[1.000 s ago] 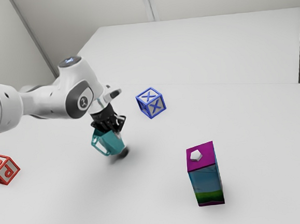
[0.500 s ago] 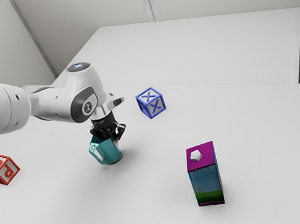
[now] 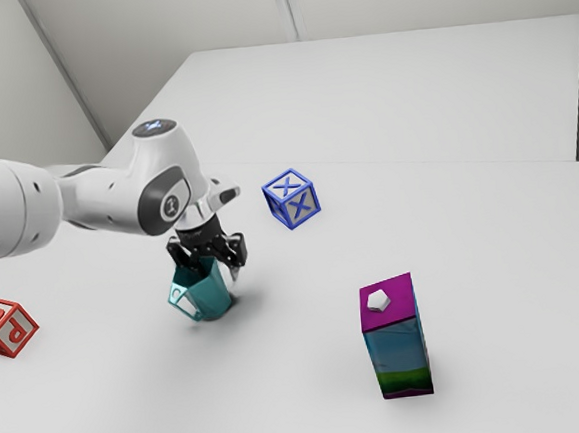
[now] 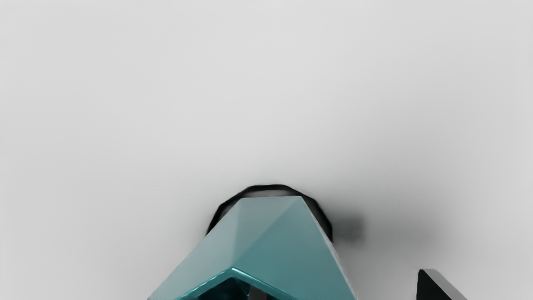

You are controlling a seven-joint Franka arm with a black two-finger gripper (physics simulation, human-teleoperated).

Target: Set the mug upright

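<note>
The teal mug (image 3: 206, 292) stands on the table close to upright, its mouth up under the hand and its handle toward the exterior view's lower left; a slight lean cannot be ruled out. My gripper (image 3: 213, 267) is right over its rim, fingers spread. In the wrist view the mug (image 4: 270, 237) shows its side wall, part of its mouth and a dark round base against the table. The gripper (image 4: 345, 289) has one finger inside the mouth and the other outside, with a gap between that outer finger and the wall.
A blue-edged letter block (image 3: 291, 199) lies beyond the mug. A tall box with a purple top (image 3: 397, 338) stands toward the exterior view's right, nearer its camera. The red letter block (image 3: 7, 328) is at the exterior view's left, beside the arm.
The mug has come down from a tilted, raised pose to the table and turned more upright. My hand lowered with it, and the fingers have since spread apart, letting go of its wall.
</note>
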